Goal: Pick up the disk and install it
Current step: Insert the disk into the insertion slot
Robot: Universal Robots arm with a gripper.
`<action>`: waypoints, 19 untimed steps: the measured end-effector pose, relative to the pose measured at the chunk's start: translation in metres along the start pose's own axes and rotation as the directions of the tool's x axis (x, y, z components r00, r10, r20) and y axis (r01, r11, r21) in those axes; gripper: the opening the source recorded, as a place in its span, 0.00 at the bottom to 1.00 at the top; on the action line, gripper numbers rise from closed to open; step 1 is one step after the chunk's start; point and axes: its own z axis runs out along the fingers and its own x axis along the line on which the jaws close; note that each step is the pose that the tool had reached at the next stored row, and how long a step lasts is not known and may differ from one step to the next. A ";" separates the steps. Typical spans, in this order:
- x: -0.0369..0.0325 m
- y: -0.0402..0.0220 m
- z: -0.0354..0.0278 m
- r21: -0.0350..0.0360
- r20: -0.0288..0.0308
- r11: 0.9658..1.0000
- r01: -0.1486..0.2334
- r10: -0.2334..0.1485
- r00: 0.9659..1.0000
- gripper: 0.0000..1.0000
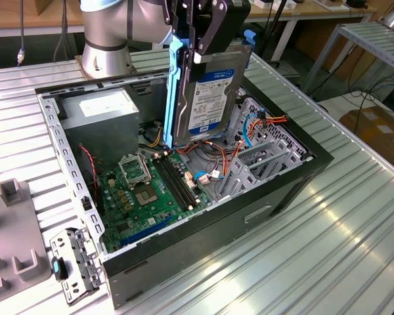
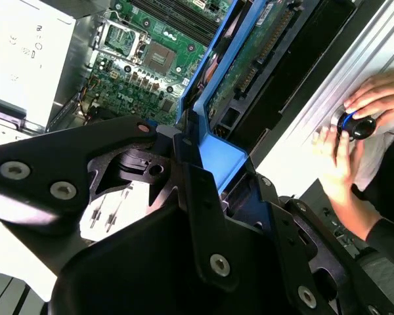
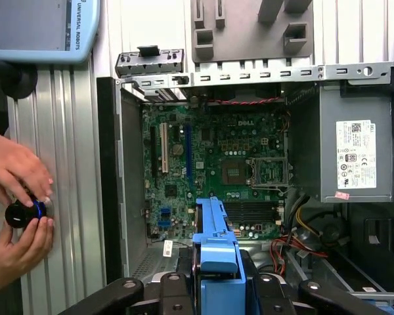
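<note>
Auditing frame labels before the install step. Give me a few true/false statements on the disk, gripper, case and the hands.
1. The gripper is shut on the disk, clamping its top edge. True.
2. The disk lies flat in its bay. False: it hangs upright above the open case.
3. The power supply sits inside the case. True.
4. A person's hands reach into the case. False: the hands hold a black knob outside the case.
</note>
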 end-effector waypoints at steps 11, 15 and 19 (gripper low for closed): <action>0.0260 -0.0011 0.0047 -0.002 0.033 1.000 -0.001 0.001 0.999 0.37; 0.0362 -0.0062 0.0081 -0.002 0.052 1.000 -0.002 0.002 0.999 0.37; 0.0419 -0.0246 0.0109 -0.003 0.054 1.000 -0.002 0.002 0.999 0.37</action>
